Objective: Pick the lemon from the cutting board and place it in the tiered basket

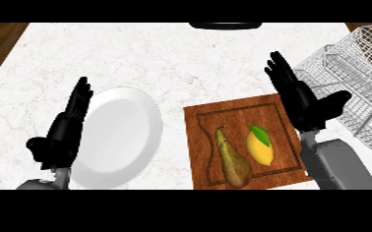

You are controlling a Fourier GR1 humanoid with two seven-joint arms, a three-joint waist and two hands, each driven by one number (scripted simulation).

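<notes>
A yellow lemon (260, 146) with a green leaf lies on the wooden cutting board (240, 114) at the lower middle, beside a brown pear (233, 161). My right hand (299, 97) is open, fingers straight, above the board's right edge, up and to the right of the lemon, not touching it. The white wire tiered basket (344, 76) stands at the right edge, just behind that hand. My left hand (64, 127) rests open at the left, next to the plate.
A white plate (120, 133) lies left of the cutting board. A dark object (225, 25) shows at the counter's far edge. Brown wood (9, 37) borders the white marble counter at the upper left.
</notes>
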